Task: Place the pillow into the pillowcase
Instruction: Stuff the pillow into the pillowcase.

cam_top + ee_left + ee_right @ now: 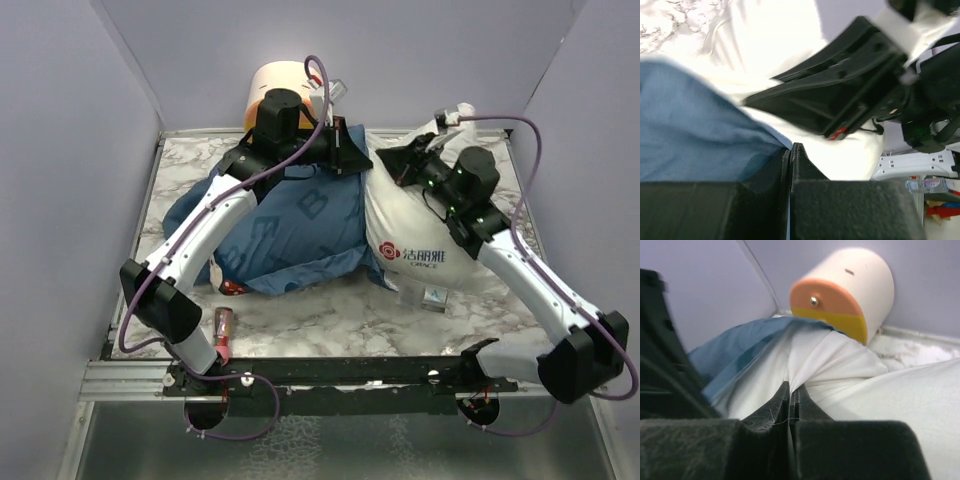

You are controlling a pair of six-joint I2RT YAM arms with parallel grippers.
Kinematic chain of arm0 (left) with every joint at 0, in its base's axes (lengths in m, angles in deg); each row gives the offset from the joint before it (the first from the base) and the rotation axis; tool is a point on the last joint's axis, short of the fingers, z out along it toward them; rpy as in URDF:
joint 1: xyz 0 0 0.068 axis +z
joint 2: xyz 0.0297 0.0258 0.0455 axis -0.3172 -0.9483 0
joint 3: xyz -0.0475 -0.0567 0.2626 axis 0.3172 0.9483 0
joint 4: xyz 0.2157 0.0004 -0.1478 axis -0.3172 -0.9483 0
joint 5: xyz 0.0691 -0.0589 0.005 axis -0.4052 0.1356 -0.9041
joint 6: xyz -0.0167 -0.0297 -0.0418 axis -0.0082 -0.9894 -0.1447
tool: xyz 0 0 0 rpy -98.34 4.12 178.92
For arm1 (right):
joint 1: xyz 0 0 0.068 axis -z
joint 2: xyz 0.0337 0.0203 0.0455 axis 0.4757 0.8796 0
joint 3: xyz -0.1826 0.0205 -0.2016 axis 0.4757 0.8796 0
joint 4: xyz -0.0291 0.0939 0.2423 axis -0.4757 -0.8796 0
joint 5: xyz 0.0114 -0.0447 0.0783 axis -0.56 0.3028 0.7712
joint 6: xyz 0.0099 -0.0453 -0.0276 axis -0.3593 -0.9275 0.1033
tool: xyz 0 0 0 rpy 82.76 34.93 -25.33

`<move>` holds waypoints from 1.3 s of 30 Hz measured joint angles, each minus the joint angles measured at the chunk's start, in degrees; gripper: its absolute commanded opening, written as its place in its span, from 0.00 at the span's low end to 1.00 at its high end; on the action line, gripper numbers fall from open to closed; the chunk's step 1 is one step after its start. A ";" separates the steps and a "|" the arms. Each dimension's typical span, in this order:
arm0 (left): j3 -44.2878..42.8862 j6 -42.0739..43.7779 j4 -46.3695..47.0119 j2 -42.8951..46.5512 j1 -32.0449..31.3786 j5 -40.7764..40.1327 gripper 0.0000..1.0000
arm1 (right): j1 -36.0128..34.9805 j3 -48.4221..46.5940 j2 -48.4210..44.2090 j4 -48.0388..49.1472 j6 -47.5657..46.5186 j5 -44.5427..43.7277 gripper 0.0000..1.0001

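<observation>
Two grippers meet near the back middle of the counter (340, 320). At left the blue pillowcase (285, 225) lies crumpled, its raised edge clamped in the closed left gripper (358, 157). Just to the right, the right gripper (384, 161) pinches a fold of the white pillow (420, 230), which lies at right, touching the pillowcase.

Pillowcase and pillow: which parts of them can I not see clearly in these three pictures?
- Top view: the left gripper and right gripper cover the pillowcase mouth, so whether the pillow has entered is hidden.
- Left wrist view: the blurred right gripper hides the pillow's middle; the left edge cuts off the pillowcase.
- Right wrist view: its fingers hide the pinched pillow cloth.
- Top view: the red thing is too small to name.
</observation>
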 measured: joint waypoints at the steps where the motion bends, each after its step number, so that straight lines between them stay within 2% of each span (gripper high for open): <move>1: 0.28 0.26 0.09 0.57 -0.20 0.61 0.00 | 0.00 0.87 -1.99 0.96 -0.02 -0.15 0.01; 2: 1.92 0.44 0.96 1.70 -0.39 0.98 0.00 | 0.00 2.54 -4.57 2.05 -0.02 -0.13 0.01; 4: 10.51 0.44 4.20 6.32 -0.57 1.25 0.03 | -0.07 5.81 -8.52 3.65 0.04 0.76 0.01; 8: 32.54 -1.53 10.16 16.33 -0.42 0.13 0.42 | -1.88 19.89 -17.75 6.45 1.36 4.90 0.01; 9: 38.25 -2.49 12.22 18.64 -0.31 -0.90 0.47 | -2.40 24.63 -18.97 6.14 1.92 6.32 0.01; 10: 42.05 -3.08 12.24 20.35 -0.31 -1.95 0.57 | -2.54 27.80 -19.47 5.44 2.21 6.93 0.02; 12: 47.93 -3.98 9.92 24.04 -0.04 -3.76 0.69 | -2.51 32.04 -19.06 4.72 3.06 8.37 0.02; 14: 48.46 -3.72 6.16 27.43 -0.17 -5.84 0.76 | -2.71 32.61 -19.47 4.74 3.23 10.58 0.02; 18: 40.59 -1.53 -0.87 33.75 0.04 -12.35 0.76 | -2.71 32.13 -21.38 3.23 2.03 12.52 0.02; 22: 28.11 -0.57 -3.61 33.24 0.39 -17.62 0.75 | -2.71 31.30 -21.18 2.12 1.33 13.42 0.02; 26: 12.85 1.57 -8.94 24.70 -2.14 -24.85 0.73 | -2.71 31.12 -20.68 2.12 1.36 13.68 0.02; 28: 5.27 3.74 -11.76 18.80 -6.19 -31.28 0.69 | -2.71 31.01 -20.68 2.10 1.36 13.70 0.02; 30: -2.01 6.14 -16.26 11.34 -11.32 -38.27 0.68 | -2.71 30.80 -20.68 1.97 1.38 13.70 0.02; 34: -8.31 9.57 -24.85 0.90 -17.03 -48.92 0.69 | -2.71 30.69 -20.79 1.77 1.49 13.70 0.02; 39: -8.52 13.49 -31.80 -4.81 -18.10 -56.37 0.70 | -2.71 30.69 -20.96 1.66 1.53 13.68 0.02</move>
